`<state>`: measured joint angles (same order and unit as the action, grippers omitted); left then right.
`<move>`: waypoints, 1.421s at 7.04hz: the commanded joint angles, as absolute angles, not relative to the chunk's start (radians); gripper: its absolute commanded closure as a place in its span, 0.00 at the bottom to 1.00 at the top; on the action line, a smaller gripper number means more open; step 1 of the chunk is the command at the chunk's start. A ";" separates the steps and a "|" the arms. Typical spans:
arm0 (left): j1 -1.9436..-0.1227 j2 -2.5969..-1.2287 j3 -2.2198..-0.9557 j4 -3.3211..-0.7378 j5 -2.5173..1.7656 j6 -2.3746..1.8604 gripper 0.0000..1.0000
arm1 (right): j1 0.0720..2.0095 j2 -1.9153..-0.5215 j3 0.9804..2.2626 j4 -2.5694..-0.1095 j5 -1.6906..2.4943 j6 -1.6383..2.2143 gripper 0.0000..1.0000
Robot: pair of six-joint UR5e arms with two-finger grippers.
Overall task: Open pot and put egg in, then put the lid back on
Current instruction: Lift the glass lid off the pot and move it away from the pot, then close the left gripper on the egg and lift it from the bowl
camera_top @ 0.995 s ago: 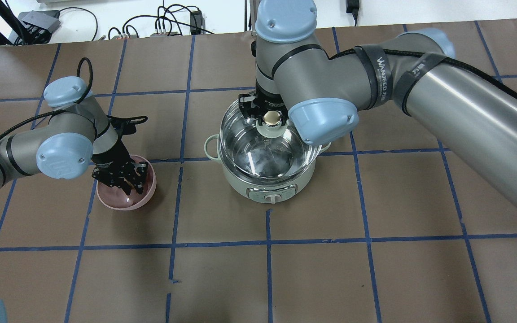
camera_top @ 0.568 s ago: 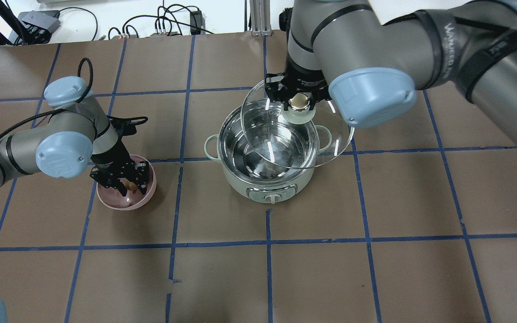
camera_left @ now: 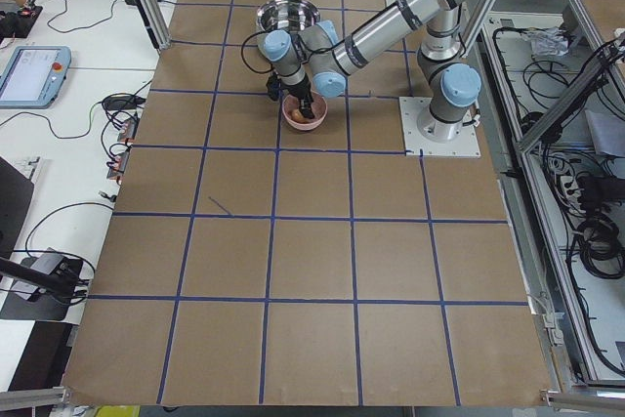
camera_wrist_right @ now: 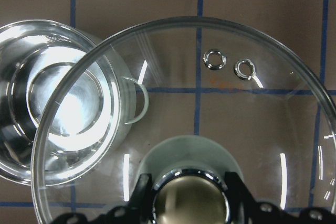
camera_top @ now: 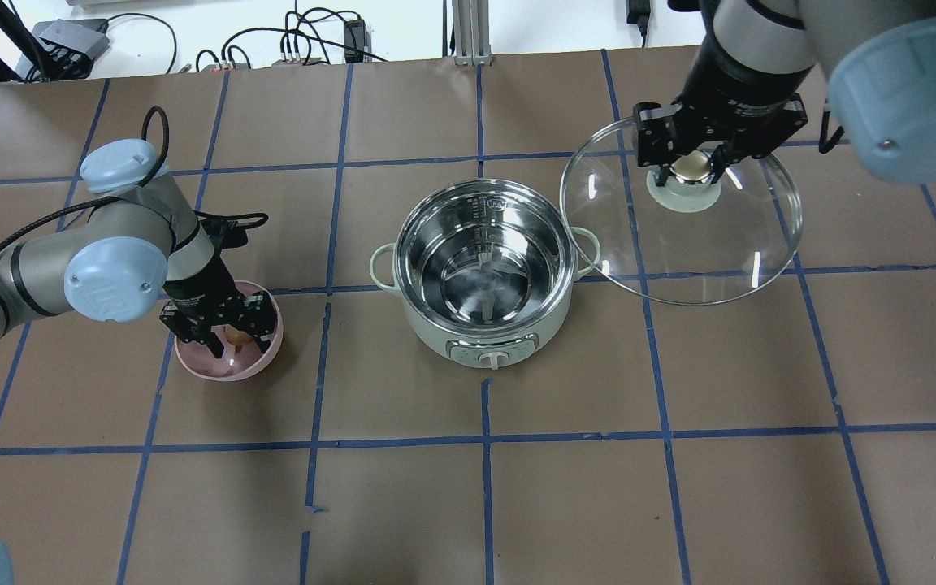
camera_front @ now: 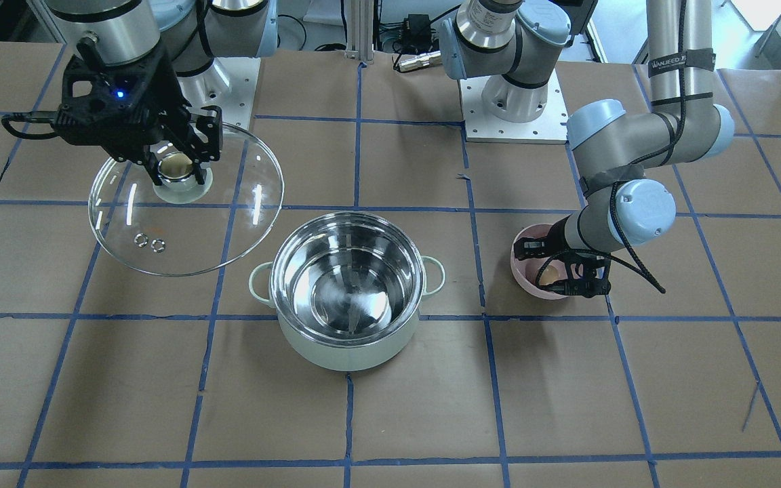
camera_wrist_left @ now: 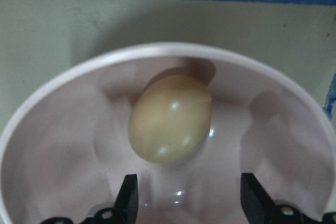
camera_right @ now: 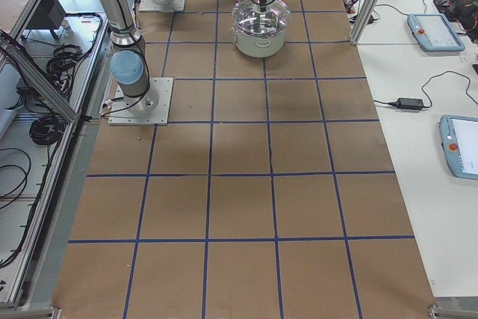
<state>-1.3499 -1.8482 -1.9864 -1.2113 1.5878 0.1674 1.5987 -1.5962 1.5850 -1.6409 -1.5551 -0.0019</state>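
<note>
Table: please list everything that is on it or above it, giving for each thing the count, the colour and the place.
table: one, brown with blue tape lines, under everything.
pot: one, pale mint green with a steel inside, middle of the table, open and empty.
lid: one, clear glass with a green and gold knob, in the air on the robot's right of the pot.
bowl: one, pink, on the robot's left of the pot.
egg: one, tan, inside the bowl.
cables: several, black, beyond the far edge.
left gripper: one, black, open, inside the bowl beside the egg.
right gripper: one, black, shut on the lid's knob.
</note>
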 commanded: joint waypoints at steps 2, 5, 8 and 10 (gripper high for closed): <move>-1.350 -1.848 -1.986 -1.235 1.591 0.164 0.27 | 1.516 -1.611 1.598 -1.585 -1.555 -0.084 0.69; -1.350 -1.838 -1.988 -1.194 1.583 0.169 0.28 | 1.519 -1.609 1.628 -1.600 -1.549 -0.078 0.69; -1.351 -1.829 -2.002 -1.072 1.586 0.179 0.32 | 1.512 -1.608 1.628 -1.601 -1.552 -0.087 0.68; -1.351 -1.822 -2.002 -1.039 1.586 0.179 0.32 | 1.511 -1.608 1.628 -1.601 -1.554 -0.089 0.67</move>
